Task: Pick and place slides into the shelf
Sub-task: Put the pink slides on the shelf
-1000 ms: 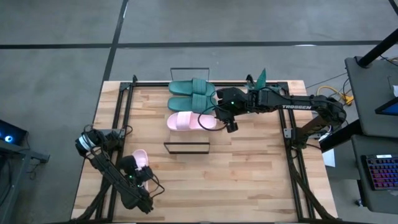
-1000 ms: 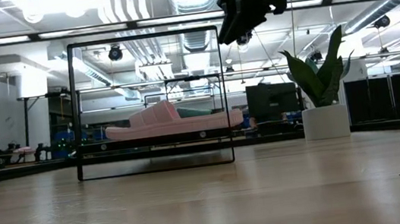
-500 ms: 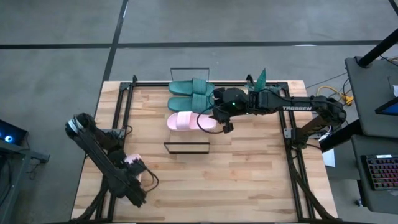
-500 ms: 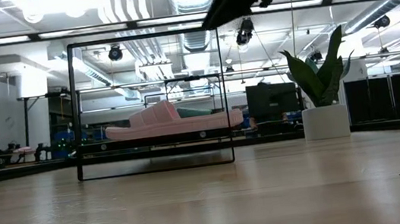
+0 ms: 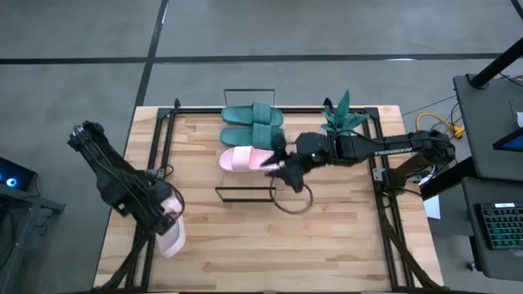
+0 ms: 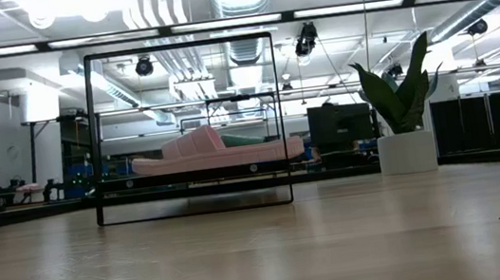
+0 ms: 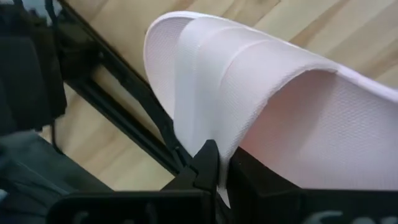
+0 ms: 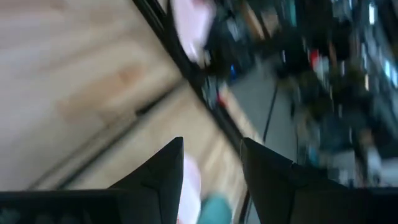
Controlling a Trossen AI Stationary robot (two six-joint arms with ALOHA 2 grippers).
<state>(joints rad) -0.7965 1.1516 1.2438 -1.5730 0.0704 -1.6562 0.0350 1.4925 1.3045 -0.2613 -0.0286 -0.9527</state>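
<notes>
The left gripper (image 5: pixel 166 219) pinches the last pink slide (image 5: pixel 171 233) by one edge, so it may slip free; the right gripper (image 8: pixel 211 163) hangs empty, fingers apart, over the shelf (image 5: pixel 245 193).

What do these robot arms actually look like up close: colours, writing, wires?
Both arms are dark, jointed tubes. The right arm carries white TROSSEN lettering and a small green light near its wrist; a thin black cable loops below its gripper. The left arm is plain black. Each gripper ends in two black, wedge-shaped fingers.
</notes>
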